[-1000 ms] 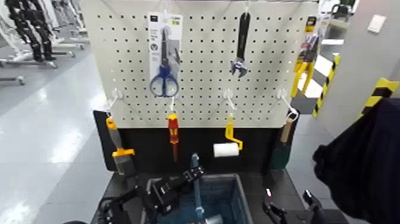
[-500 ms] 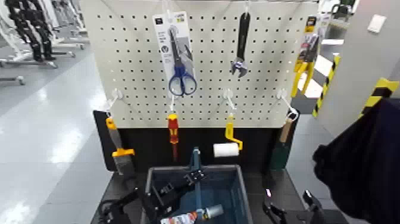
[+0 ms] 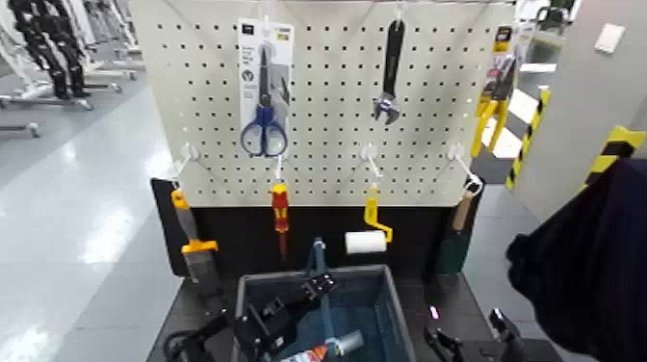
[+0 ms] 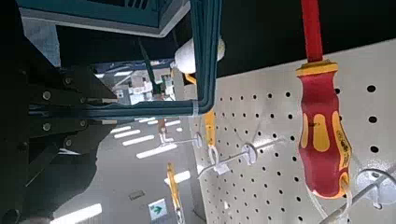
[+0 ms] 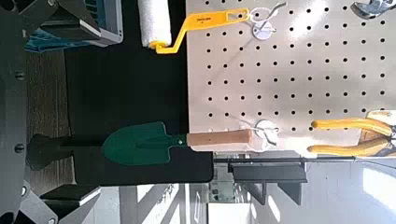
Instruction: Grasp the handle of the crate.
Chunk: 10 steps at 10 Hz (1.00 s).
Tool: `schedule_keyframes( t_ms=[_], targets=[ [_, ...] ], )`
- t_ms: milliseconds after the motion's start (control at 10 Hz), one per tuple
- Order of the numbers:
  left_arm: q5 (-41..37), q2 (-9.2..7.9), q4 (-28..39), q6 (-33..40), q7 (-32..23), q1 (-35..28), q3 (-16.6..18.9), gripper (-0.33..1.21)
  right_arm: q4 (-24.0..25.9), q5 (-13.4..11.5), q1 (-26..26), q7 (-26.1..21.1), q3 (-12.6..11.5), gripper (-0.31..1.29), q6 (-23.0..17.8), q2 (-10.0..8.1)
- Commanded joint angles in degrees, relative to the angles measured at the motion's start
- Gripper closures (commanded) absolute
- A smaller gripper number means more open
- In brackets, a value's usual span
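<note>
We judge the grasp near done: our left hand (image 3: 310, 286) sits right at the handle (image 3: 317, 258) over the crate (image 3: 385, 289), grip state unclear, closure unconfirmed; right hand (image 3: 467, 339) parked beside the crate.

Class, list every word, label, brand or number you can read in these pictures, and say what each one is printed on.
None can be read.
Scissors card: print too blurred.
Pliers card: print too blurred.
Tube in the crate: label too blurred.
The left gripper is at the handle.
</note>
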<state>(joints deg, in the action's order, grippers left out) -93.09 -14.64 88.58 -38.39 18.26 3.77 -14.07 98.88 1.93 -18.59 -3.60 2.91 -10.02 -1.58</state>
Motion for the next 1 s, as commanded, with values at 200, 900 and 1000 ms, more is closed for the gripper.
schedule_keyframes(
  t_ms=[200, 900, 1000],
  targets=[
    [-5.0, 0.23, 3.8, -2.1, -1.7, -3.9, 1.6, 1.19, 0.2, -0.1, -0.1, 0.0, -0.1, 0.14, 0.1, 0.00],
    [-18.0, -4.26, 17.2, 0.9, -13.4, -11.9, 1.6, 1.19, 0.7, -0.8, -0.4, -0.1, -0.4, 0.14, 0.6, 0.18],
    [-18.1, -4.26, 17.4, 0.9, -13.6, -11.9, 1.7, 1.19, 0.6, -1.1, -0.3, -0.1, -0.3, 0.15, 0.3, 0.18]
  ],
)
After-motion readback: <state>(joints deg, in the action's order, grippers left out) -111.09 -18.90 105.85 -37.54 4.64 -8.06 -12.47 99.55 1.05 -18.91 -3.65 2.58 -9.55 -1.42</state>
